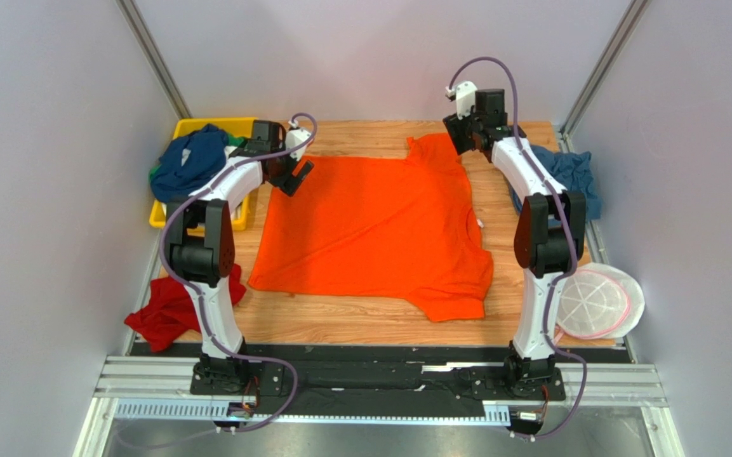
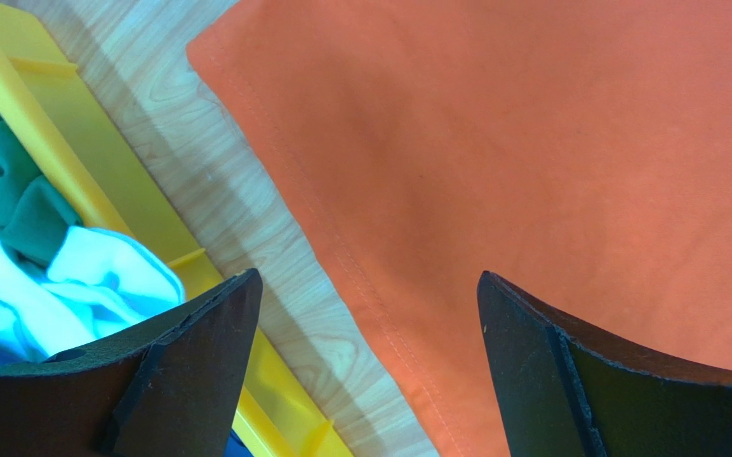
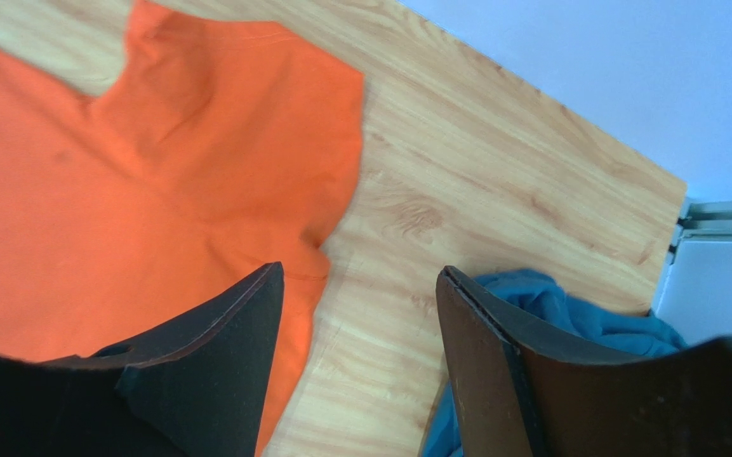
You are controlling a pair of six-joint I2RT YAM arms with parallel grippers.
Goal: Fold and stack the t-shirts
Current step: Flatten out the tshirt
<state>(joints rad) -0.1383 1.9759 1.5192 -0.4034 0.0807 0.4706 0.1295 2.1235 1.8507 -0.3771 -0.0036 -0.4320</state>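
A bright orange t-shirt [image 1: 374, 228] lies spread flat on the wooden table; it also shows in the left wrist view [image 2: 532, 162] and the right wrist view [image 3: 131, 190]. My left gripper [image 1: 295, 179] is open and empty, above the shirt's far left hem edge. My right gripper [image 1: 457, 133] is open and empty, above the far right sleeve. A steel-blue shirt [image 1: 570, 176] lies bunched at the right, also in the right wrist view [image 3: 570, 309]. A navy shirt [image 1: 188, 162] lies heaped in the tray. A red shirt [image 1: 174, 309] lies crumpled near left.
A yellow plastic tray [image 1: 234, 124] stands at the far left, holding green [image 2: 7, 190] and white [image 2: 83, 286] cloth too. A round white-and-pink disc [image 1: 600, 302] lies near right. White walls enclose the table on three sides.
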